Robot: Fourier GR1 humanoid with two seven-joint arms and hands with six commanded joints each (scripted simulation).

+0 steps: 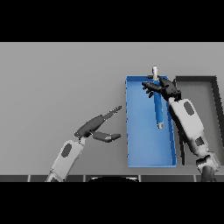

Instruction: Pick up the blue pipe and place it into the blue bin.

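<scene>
Blue pipe (pixel 157 109): slender, straight, pale grey caps at both ends, lying lengthwise over the blue bin (pixel 148 153), along its right side. Right robot hand (pixel 162 88) is curled around the pipe's upper end. Left robot hand (pixel 98 127) is left of the bin over the grey counter (pixel 61 78), fingers spread. Dark bin (pixel 210 100) sits right of the blue bin.

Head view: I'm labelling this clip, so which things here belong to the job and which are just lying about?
Job:
pipe, held over the blue bin
blue bin
right hand, curled round the pipe

Lying about:
dark bin, right of the blue one
left hand, open and idle over the table
</scene>
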